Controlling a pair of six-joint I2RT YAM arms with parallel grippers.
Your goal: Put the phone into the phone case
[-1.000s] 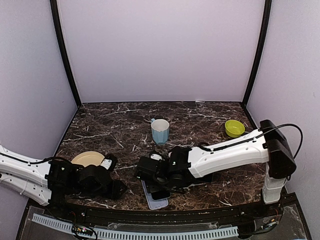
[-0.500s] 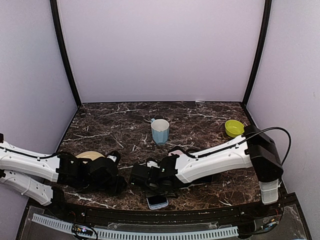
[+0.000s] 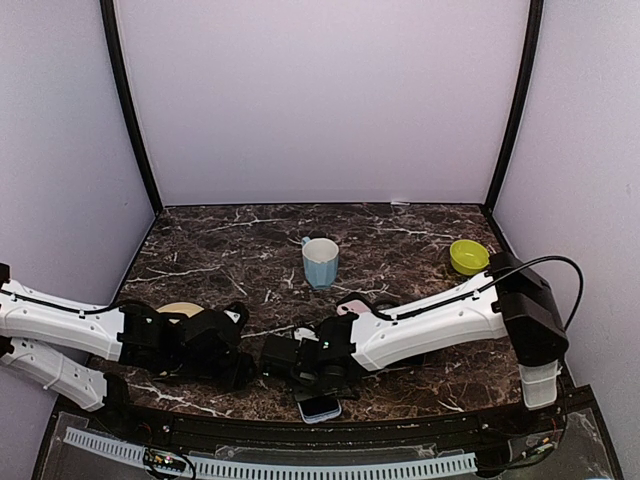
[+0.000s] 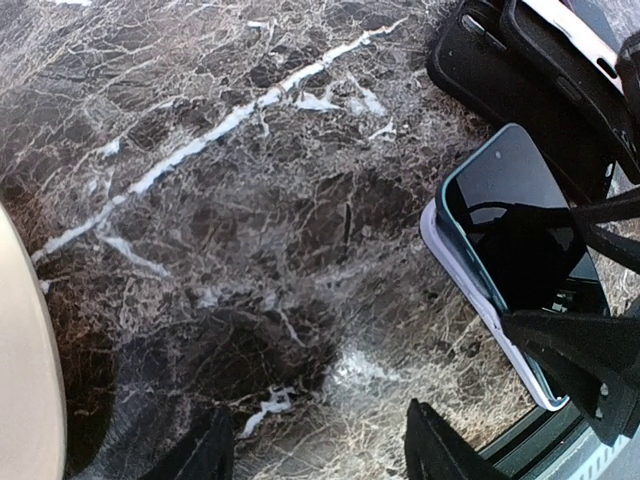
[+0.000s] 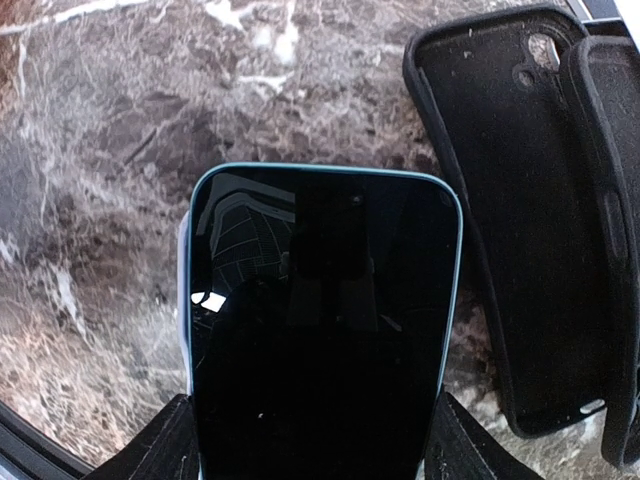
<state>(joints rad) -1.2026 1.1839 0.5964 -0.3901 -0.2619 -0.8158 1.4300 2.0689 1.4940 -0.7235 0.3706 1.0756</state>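
The task looks partly done at best. The right tool has its two fingers closed against the long sides of the phone, which lies face up and juts forward from between them. Under the phone shows a sliver of a pale case, set off to one side, so the phone seems to rest on that case and is not seated in it. Just to the right of the right tool lies a black case, hollow side up and with nothing in it. Which case is meant cannot be told. Either way, lining the phone up and pressing it home appears to remain.

The left tool hangs about half open over bare stone and holds nothing. The phone is to its right.

The bench is dark brown marble with white veins, and its near edge runs close by the phone. Well beyond the tools stand a pale blue cup and a green bowl. A cream plate sits just to the left of the left tool. Plain lilac walls with black corner posts close in the bench.
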